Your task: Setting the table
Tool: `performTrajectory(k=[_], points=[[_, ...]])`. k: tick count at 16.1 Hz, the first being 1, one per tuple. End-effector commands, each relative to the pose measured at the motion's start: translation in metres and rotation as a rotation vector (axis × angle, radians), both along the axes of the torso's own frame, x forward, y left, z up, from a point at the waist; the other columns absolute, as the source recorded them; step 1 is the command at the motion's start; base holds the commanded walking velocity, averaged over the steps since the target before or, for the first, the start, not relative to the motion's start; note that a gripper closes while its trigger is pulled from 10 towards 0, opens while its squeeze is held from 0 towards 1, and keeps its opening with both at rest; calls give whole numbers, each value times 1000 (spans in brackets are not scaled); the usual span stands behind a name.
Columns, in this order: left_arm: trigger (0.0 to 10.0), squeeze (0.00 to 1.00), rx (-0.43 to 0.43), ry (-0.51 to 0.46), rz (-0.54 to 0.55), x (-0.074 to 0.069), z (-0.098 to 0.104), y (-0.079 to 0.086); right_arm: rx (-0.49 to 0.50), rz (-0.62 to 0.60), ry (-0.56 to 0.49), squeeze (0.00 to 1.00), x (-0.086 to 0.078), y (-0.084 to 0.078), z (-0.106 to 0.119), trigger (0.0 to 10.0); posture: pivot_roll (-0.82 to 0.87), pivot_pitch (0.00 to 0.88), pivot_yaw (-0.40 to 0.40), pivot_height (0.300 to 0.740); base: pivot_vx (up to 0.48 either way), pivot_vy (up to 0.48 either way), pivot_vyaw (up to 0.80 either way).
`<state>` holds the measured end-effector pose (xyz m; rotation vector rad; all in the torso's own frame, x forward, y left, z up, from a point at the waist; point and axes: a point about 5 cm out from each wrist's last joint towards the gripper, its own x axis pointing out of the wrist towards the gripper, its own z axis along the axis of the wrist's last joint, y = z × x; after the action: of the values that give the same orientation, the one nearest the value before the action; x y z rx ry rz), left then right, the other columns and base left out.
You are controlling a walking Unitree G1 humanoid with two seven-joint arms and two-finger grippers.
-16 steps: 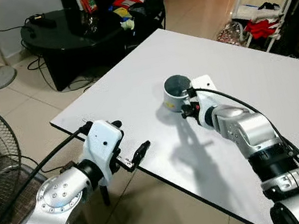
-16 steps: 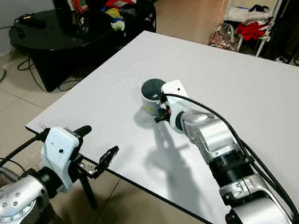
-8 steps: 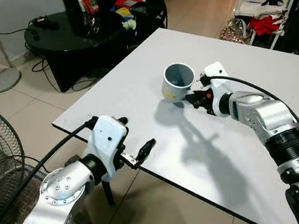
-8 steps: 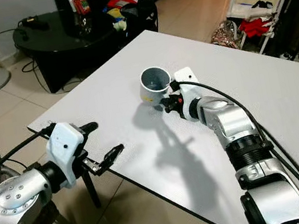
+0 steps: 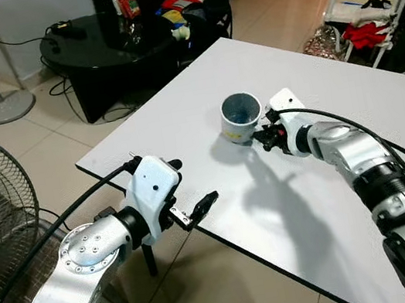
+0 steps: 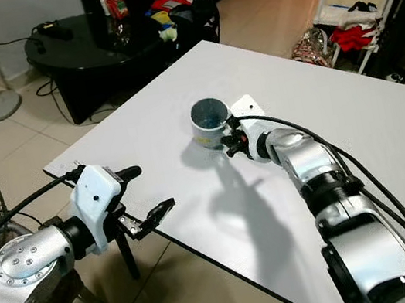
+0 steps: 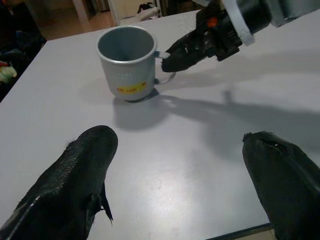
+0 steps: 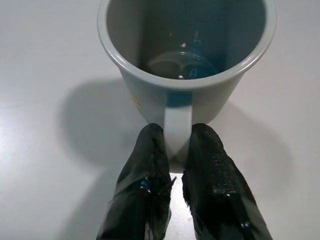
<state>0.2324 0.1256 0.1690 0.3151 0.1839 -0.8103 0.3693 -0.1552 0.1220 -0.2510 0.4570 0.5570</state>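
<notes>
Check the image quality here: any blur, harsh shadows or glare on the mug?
Eye views: sharp, with a soft shadow of the right gripper and its arm on the white table. Left wrist view: the mug is in focus, the left gripper fingertips slightly soft. Right wrist view: crisp, with faint reflections inside the mug.

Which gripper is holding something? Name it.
The right gripper, its fingers pinching the handle of the grey mug. The left gripper hangs open at the table's edge.
</notes>
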Motion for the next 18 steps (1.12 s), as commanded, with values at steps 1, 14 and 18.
performTrajectory(k=[1,14,18], points=[[10000,0,-7,3,-24,0,2,-4,-2,-9,-25,0,5,0,6,10000,156,0,-67,740,0,0,0],[10000,0,8,33,-38,-4,2,0,168,-153,62,1000,14,1,1,10000,172,0,-56,740,0,0,0],[10000,0,3,25,-10,-3,4,4,173,-69,37,1000,16,-1,19,10000,163,0,-56,740,0,0,0]])
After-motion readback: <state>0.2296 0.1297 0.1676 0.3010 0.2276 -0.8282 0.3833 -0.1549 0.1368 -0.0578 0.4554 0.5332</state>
